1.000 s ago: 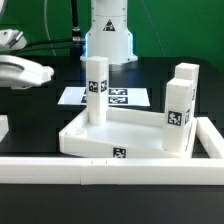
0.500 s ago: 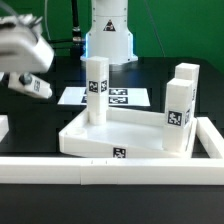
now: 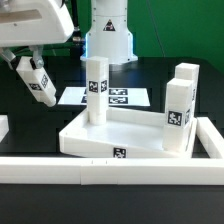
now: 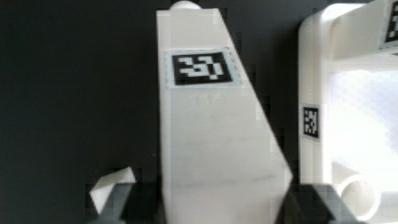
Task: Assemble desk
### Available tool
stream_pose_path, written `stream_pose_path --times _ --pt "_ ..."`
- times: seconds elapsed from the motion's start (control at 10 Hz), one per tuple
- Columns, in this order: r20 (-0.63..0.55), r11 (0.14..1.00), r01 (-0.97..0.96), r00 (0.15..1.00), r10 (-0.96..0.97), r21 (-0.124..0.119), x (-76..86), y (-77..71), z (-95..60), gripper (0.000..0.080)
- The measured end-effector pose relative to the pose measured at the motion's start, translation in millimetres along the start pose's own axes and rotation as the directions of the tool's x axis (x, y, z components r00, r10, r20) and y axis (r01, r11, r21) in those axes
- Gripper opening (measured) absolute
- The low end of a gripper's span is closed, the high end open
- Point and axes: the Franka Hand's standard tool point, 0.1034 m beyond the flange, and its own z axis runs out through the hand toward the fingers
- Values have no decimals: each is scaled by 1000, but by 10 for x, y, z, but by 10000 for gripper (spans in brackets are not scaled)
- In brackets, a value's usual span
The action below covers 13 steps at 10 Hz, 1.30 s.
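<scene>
The white tabletop (image 3: pixel 120 137) lies upside down with its rim up. One leg (image 3: pixel 96 88) stands upright in its far corner at the exterior view's left. Two more legs (image 3: pixel 180 115) (image 3: pixel 186 78) stand at its corners at the exterior view's right. My gripper (image 3: pixel 28 66) hangs over the black table beyond the tabletop's left side. It is shut on a fourth leg (image 3: pixel 40 84), which points down and tilts toward the tabletop. In the wrist view that tagged leg (image 4: pixel 214 110) runs out between my fingers (image 4: pixel 121 190), with the tabletop's rim (image 4: pixel 356 80) beside it.
The marker board (image 3: pixel 122 97) lies behind the tabletop, in front of the arm's base (image 3: pixel 108 35). Low white rails (image 3: pixel 110 170) run along the front and at the exterior view's right (image 3: pixel 212 135). A small white piece (image 3: pixel 3 128) sits at the left edge.
The gripper has swung in from the exterior view's left edge toward the tabletop, and the leg it carries has turned from lying sideways to pointing down.
</scene>
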Motion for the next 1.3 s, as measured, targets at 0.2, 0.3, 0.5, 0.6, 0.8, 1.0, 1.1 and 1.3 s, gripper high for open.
stream_pose_path --times 0.2,0.3,0.5,0.6,0.8,1.0,1.1,1.3 --pt "-153 998 57 986 -61 -30 149 -169 -153 290" --pt "-235 998 40 971 -48 -39 139 -122 -128 290" --pt "-339 997 22 940 -45 -70 156 -54 -112 290" --pt "-405 996 11 913 -46 -90 185 -28 -130 290" --pt "-355 999 -43 934 38 -4 222 -300 -266 290" --pt "-366 996 -85 926 94 41 258 -356 -272 290" --pt "-366 995 -86 926 95 41 258 -356 -271 290" --pt "-365 995 -86 926 95 41 257 -354 -269 290"
